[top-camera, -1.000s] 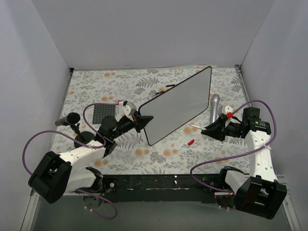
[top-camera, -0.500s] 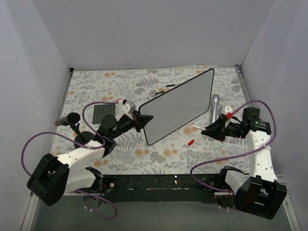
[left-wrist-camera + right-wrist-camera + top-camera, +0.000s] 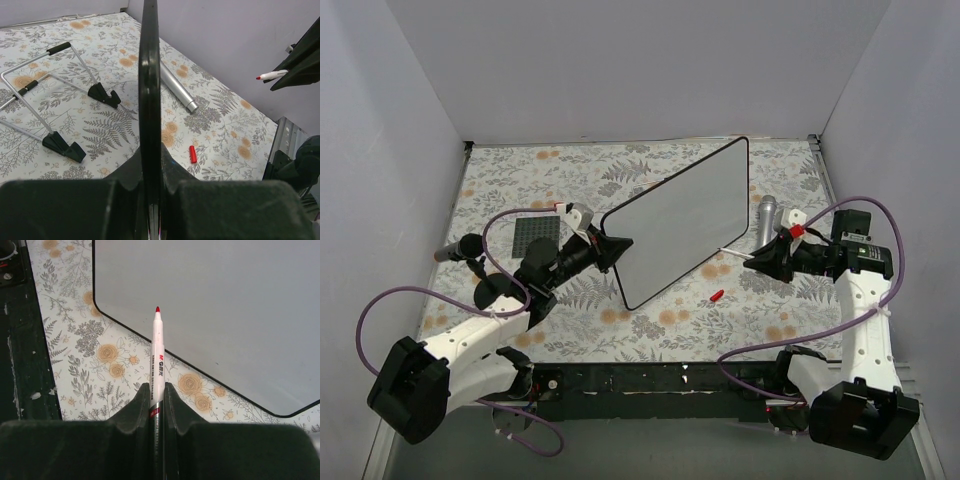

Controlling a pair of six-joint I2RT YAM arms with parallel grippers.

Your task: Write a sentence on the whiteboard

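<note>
The whiteboard is held up at a tilt, its glossy white face turned toward the right arm. My left gripper is shut on the board's near left edge. In the left wrist view the black rim runs edge-on up from between the jaws of the left gripper. My right gripper is shut on an uncapped white marker. Its red tip points at the board's lower right edge. In the right wrist view the marker sticks up from the right gripper in front of the whiteboard. No sentence is in view on the board.
A red marker cap lies on the floral cloth below the board. A silver cylinder rests right of the board. A wire stand with black feet sits behind the board. A dark square pad and a black-headed stick lie at the left.
My left gripper tightened slightly on the board's edge, and the board turned a little. The right gripper carried the marker slightly up and toward the board.
</note>
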